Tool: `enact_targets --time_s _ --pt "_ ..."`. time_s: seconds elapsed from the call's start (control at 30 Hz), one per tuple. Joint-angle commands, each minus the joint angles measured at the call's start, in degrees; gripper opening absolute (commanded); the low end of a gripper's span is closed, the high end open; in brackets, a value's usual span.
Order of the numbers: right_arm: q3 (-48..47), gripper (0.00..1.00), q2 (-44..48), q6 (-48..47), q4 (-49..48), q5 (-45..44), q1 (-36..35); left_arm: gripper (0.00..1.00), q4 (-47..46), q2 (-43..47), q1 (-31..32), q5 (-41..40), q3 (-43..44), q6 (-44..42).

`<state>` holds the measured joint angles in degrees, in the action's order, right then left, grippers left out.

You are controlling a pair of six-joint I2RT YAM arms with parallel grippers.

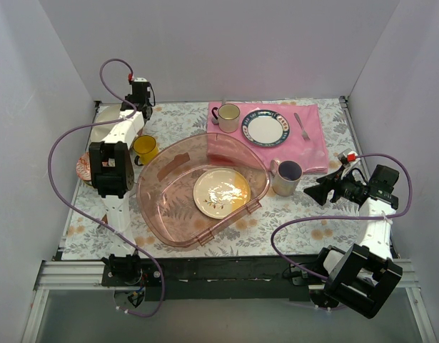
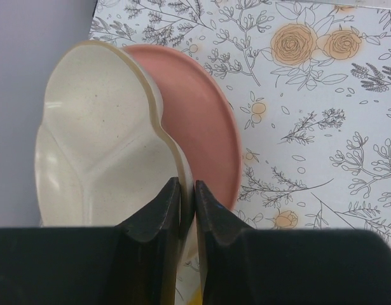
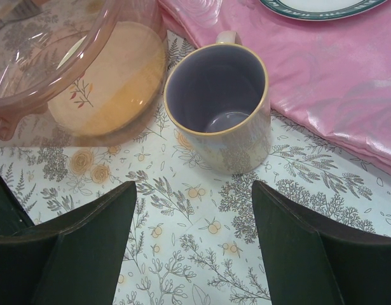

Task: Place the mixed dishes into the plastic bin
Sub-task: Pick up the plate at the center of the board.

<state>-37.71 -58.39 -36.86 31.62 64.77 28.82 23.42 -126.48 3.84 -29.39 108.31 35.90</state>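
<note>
Left of the pink plastic bin point(image 1: 162, 201), the left claw point(image 2: 187, 190) pinches the rim of the cream three-section plate point(image 2: 100, 140). Right of the bin, the right claw point(image 3: 194, 188) stands wide near the grey mug point(image 3: 236, 147).

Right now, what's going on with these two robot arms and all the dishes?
They are clearing dishes into the pink plastic bin. The left claw is pinched on the rim of the cream three-section plate, over at the far left. The right claw is open and pointed at the grey mug beside the bin, not touching it. The cream floral plate already lies in the bin; the yellow mug stands outside it.
</note>
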Motion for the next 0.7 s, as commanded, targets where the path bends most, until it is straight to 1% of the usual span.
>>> enact_targets --time_s 0.0,0.67 --pt "-2.2 0.81 0.4 -1.2 0.8 2.1 0.2 0.0 -7.0 11.5 0.9 -2.2 1.4 -3.6" --pt "-2.1 0.81 1.1 -1.3 1.1 2.4 0.2 0.0 -11.4 19.7 4.8 -2.3 0.6 -10.1"
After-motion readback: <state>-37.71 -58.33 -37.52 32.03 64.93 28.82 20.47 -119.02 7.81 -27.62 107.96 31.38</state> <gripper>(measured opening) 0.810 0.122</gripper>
